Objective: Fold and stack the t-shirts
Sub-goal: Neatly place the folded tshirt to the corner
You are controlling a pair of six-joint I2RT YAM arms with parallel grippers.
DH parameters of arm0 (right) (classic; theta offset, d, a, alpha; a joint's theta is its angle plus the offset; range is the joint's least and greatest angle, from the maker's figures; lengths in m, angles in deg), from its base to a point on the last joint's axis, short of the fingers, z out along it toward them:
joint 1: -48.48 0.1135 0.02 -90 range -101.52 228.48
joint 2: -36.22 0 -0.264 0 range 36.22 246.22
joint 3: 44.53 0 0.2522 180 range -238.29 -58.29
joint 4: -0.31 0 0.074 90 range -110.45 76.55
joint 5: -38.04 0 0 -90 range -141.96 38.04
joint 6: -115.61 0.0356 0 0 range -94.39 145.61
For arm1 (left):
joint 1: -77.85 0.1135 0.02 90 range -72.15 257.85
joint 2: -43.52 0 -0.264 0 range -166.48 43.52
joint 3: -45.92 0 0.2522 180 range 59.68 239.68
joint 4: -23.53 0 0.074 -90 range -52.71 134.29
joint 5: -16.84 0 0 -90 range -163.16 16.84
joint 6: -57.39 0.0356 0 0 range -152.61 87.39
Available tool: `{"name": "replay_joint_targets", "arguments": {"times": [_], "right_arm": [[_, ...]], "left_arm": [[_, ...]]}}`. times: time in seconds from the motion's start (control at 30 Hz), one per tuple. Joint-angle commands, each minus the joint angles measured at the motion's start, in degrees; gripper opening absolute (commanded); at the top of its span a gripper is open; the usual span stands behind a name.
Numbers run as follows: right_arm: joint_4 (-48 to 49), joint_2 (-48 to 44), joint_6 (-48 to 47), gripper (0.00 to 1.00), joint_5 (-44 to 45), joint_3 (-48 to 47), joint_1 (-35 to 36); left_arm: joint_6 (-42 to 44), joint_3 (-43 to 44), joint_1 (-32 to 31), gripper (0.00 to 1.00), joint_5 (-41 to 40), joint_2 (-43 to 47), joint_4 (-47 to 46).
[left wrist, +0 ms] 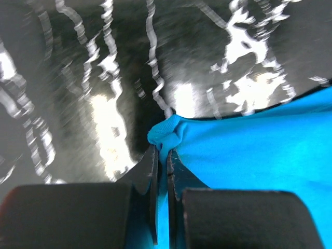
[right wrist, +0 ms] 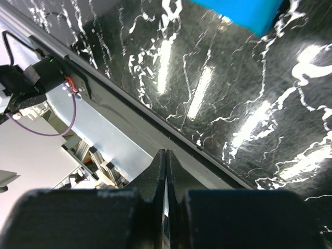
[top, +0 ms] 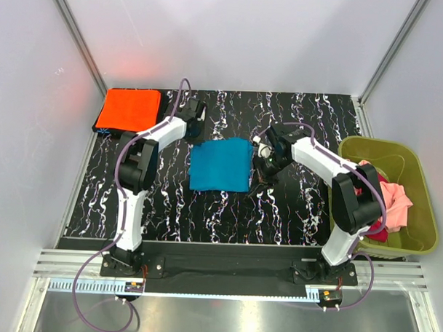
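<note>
A teal-blue t-shirt [top: 220,164] lies folded into a rectangle in the middle of the black marbled table [top: 293,212]. My left gripper [top: 195,127] is at its far left corner. In the left wrist view the gripper [left wrist: 162,151] is shut on a bunched bit of the teal cloth [left wrist: 249,150]. My right gripper [top: 264,167] hovers just off the shirt's right edge. Its jaws [right wrist: 166,153] are shut with nothing between them, and a corner of the teal shirt [right wrist: 238,10] shows at the top of that view. An orange t-shirt [top: 129,109] lies folded at the back left.
An olive-green bin [top: 382,146] stands at the right edge with a pink shirt [top: 395,197] and a red one [top: 376,231] crumpled inside. White walls close off the back and both sides. The metal rail [top: 225,272] with the arm bases runs along the near edge.
</note>
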Motion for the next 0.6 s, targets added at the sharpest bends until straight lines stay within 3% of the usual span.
{"name": "replay_joint_targets", "arguments": {"times": [0.0, 0.43, 0.57], "right_arm": [[2.4, -4.4, 1.0, 0.04, -2.1, 1.2, -0.3], [2.4, -7.1, 0.4, 0.04, -3.9, 4.1, -0.3], [1.7, -5.7, 2.2, 0.04, -4.8, 0.7, -0.3]], "left_arm": [[0.5, 2.1, -1.1, 0.00, -11.7, 5.6, 6.1], [9.3, 2.8, -2.9, 0.00, -35.3, 13.1, 11.5], [20.0, 5.3, -2.9, 0.00, -42.4, 11.1, 7.8]]}}
